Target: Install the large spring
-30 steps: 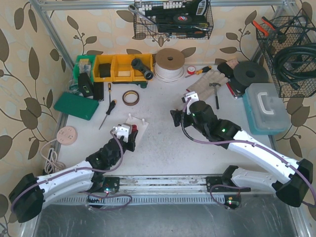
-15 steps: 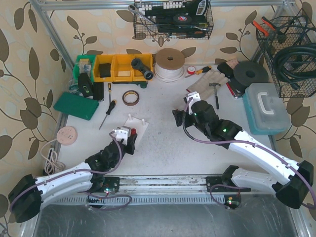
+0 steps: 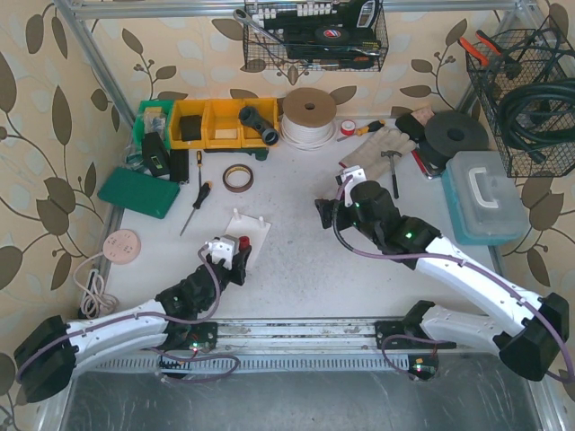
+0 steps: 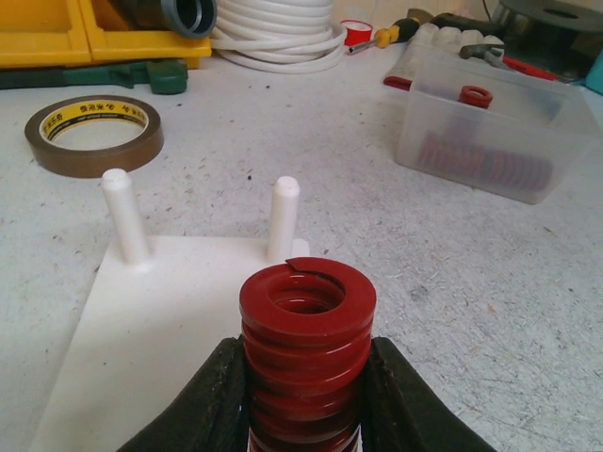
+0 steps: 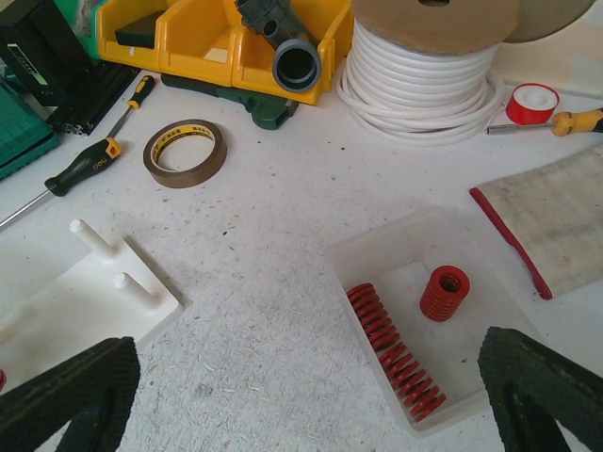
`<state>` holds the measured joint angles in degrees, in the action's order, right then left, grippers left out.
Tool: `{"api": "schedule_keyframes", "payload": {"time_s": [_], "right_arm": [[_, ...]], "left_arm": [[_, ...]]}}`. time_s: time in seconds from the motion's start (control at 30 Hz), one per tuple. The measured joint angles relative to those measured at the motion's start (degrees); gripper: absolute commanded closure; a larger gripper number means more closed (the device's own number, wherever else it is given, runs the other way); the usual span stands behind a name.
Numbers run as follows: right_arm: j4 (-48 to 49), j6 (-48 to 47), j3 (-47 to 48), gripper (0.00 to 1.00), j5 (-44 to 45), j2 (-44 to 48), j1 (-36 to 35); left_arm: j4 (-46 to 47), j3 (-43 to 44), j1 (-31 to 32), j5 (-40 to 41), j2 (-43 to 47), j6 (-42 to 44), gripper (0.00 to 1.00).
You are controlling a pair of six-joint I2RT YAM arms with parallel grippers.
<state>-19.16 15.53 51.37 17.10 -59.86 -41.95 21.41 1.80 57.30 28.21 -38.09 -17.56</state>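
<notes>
My left gripper (image 4: 306, 377) is shut on the large red spring (image 4: 306, 325), holding it upright over the white base plate (image 4: 160, 311). Two white pegs (image 4: 283, 217) stand bare at the plate's far edge. In the top view the spring (image 3: 243, 241) shows over the middle of the plate. My right gripper (image 5: 306, 395) is open and empty, hovering over the table beside a clear box (image 5: 377, 250) that holds a long red spring (image 5: 394, 353) and a short one (image 5: 444, 292).
A brown tape roll (image 3: 237, 177) and screwdrivers (image 3: 196, 206) lie beyond the plate. Yellow bins (image 3: 211, 122), a white cable spool (image 3: 308, 117), gloves (image 3: 377, 148) and a hammer line the back. A teal case (image 3: 483, 197) stands at the right.
My left gripper has drawn back a little towards the near edge with the spring still in it. My right gripper has shifted slightly to the right.
</notes>
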Motion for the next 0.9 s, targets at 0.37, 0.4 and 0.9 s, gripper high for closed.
{"api": "schedule_keyframes", "payload": {"time_s": [0.37, 0.4, 0.9], "right_arm": [[0.76, 0.02, -0.17, 0.03, -1.68, -0.68, 0.9], [0.76, 0.02, -0.17, 0.03, -1.73, -0.68, 0.9], [0.85, -0.39, -0.17, 0.03, -1.95, -1.62, 1.6]], "left_arm": [[11.47, -1.03, 0.2, -1.42, -8.2, 4.07, 1.0], [12.26, -1.03, 0.2, -1.22, -8.94, 3.8, 1.0], [-6.78, -1.07, 0.94, -0.39, 8.2, -1.07, 1.0]]}}
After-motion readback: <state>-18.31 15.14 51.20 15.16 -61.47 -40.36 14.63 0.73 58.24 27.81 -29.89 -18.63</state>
